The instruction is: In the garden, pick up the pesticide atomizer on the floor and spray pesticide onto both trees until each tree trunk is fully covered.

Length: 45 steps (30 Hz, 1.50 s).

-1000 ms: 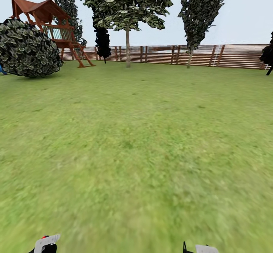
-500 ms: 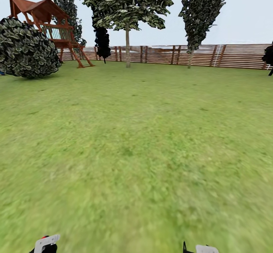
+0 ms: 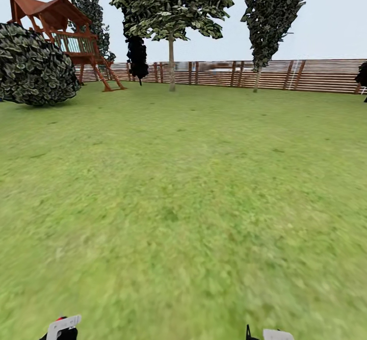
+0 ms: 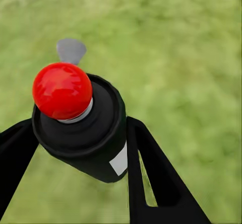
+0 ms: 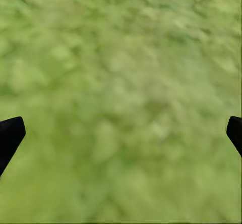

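**Atomizer in my left jaws, both trees far off by the fence**

I see the pesticide atomizer clamped between the left gripper jaws: a black body with a glossy red top and a small white patch, over blurry green floor. Two trees stand far across the garden: the broad-crowned tree on its thin pale tree trunk, and a narrow tree to its right.

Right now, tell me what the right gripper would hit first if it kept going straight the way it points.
The right gripper, jaws wide apart and holding nothing, points at blurry green lawn. Nothing else lies ahead of it, so it would likely meet grass first; how far off is unclear.
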Motion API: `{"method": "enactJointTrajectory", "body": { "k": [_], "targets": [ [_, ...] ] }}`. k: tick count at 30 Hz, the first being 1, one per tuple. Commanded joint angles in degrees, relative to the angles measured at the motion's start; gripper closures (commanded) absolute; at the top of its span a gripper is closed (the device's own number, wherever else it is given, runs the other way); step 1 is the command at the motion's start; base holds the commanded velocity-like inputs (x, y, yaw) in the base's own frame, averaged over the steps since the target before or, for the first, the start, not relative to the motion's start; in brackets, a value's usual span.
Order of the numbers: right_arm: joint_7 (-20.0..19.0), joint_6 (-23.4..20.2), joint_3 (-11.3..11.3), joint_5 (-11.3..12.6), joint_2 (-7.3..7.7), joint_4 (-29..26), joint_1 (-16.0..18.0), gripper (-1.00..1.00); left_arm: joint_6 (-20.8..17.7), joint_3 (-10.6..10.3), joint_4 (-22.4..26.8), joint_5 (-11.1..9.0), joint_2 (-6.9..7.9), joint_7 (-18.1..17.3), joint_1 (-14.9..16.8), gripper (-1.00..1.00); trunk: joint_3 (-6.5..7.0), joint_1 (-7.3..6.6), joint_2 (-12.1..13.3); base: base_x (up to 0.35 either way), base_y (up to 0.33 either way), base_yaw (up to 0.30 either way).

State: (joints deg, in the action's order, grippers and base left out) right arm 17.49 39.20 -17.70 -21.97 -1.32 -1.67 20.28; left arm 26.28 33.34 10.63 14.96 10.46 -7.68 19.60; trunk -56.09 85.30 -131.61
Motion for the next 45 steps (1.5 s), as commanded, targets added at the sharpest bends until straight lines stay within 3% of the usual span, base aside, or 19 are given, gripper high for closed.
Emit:
{"method": "enactJointTrajectory", "body": {
  "k": [1,45],
  "targets": [
    [0.0,0.0,0.0,0.0,0.00,0.0,0.0,-1.00,0.0,0.0,0.0,0.0,0.00,0.0,0.0,1.00,0.00,0.00,0.0,0.339,0.000,0.000],
    [0.0,0.0,0.0,0.0,0.00,0.0,0.0,-1.00,0.0,0.1,0.0,0.0,0.09,-0.5,0.0,1.00,0.00,0.00,0.0,0.339,0.000,0.000]
  ]
}}
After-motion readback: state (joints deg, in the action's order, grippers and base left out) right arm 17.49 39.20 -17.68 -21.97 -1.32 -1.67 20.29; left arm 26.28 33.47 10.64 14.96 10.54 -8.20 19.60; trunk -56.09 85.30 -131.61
